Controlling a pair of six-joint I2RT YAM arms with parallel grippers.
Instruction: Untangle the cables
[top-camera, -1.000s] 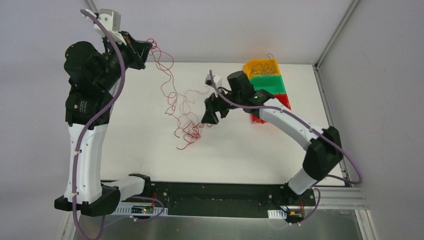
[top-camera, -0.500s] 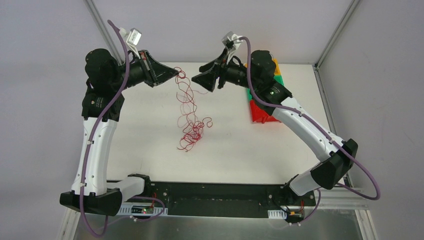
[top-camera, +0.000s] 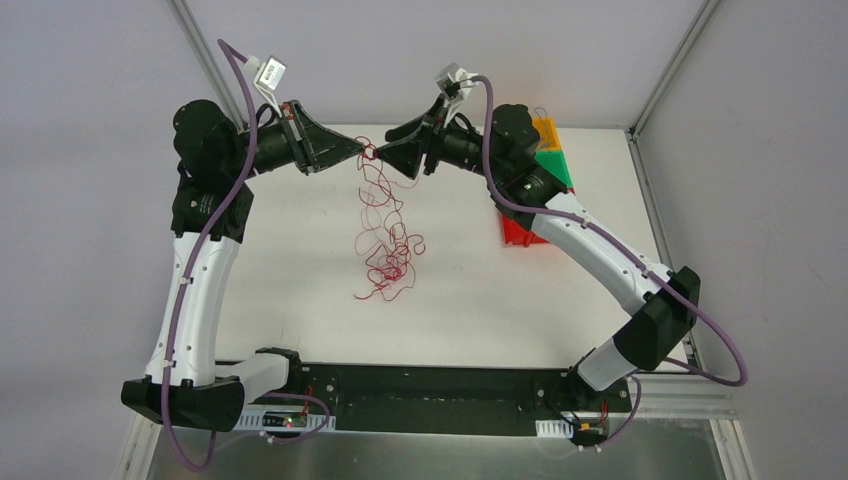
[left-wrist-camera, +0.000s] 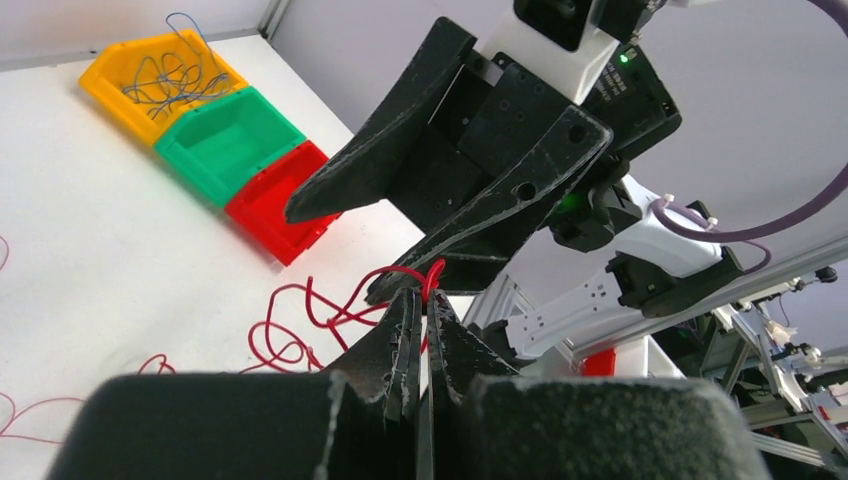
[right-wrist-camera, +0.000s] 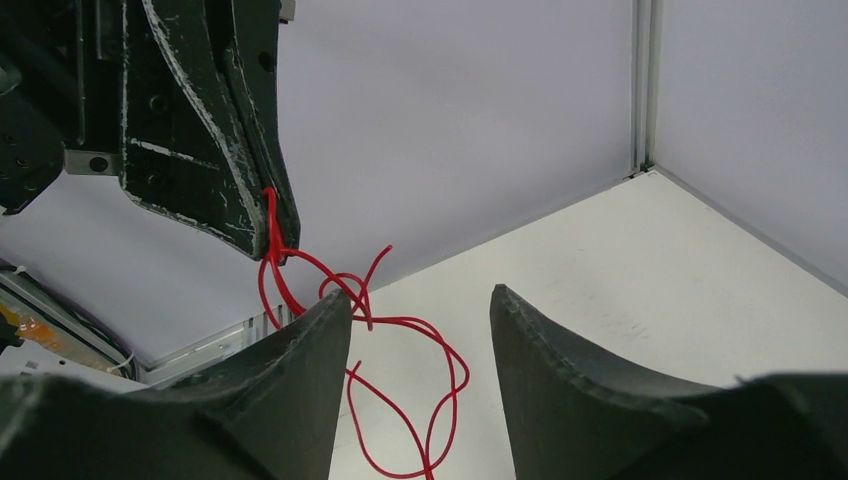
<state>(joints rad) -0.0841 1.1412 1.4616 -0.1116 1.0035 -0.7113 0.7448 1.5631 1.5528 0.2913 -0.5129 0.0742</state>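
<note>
Over the heap of cables (top-camera: 386, 262): pinching top strands with left gripper (left-wrist-camera: 423, 300), fingers pressed together; just beside, right gripper (right-wrist-camera: 420, 292) fingers spread.

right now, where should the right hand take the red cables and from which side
Probably the small loop just under the left hand's pinch, coming in sideways from the robot's right. The left hand is shut on the top of the red cables, so up there the strands hang few and apart. The open right hand faces them. Lower down they bunch into a tangle on the table.
</note>
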